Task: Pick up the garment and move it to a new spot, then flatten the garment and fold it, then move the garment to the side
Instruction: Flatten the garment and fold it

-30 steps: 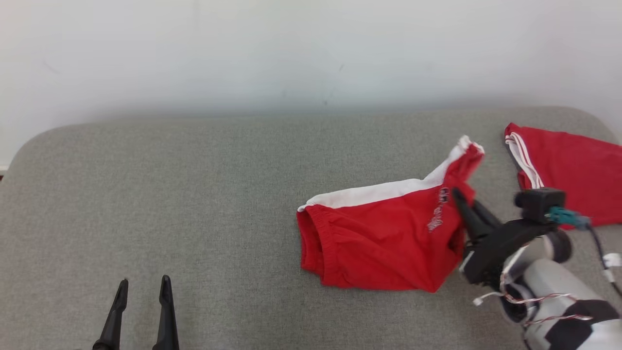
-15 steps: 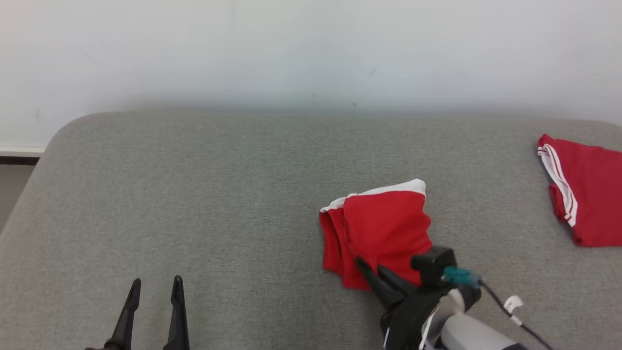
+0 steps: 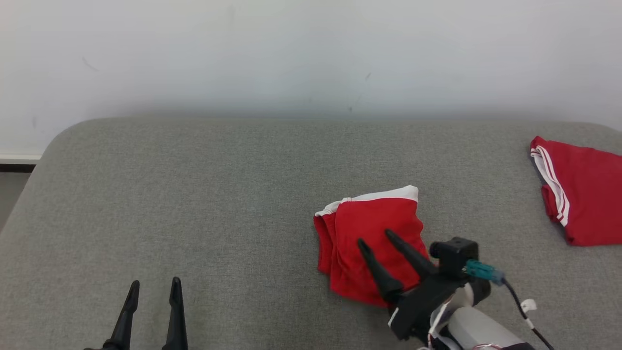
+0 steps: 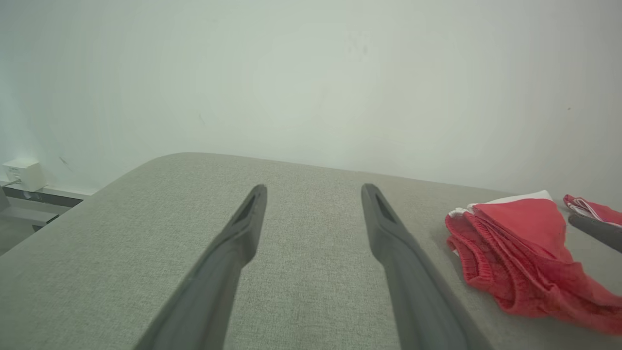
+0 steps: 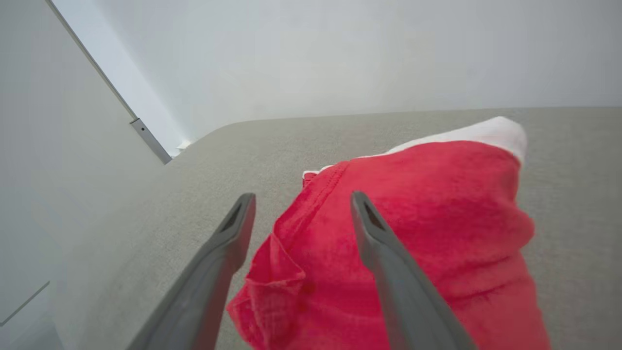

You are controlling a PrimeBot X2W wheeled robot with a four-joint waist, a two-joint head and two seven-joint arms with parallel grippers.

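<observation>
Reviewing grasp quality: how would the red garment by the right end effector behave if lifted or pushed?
Probably floppy: the red garment lies in soft rumpled layers, so lifting one edge would likely undo the fold. Pushed, it may bunch on the textured cushion.

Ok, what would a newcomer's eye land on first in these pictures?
The bright red garment with a white band, bundled right of centre on the grey padded surface, the open right gripper poised over its near edge. Next, a second red garment at the surface's right edge, and the open left gripper at lower left.
</observation>
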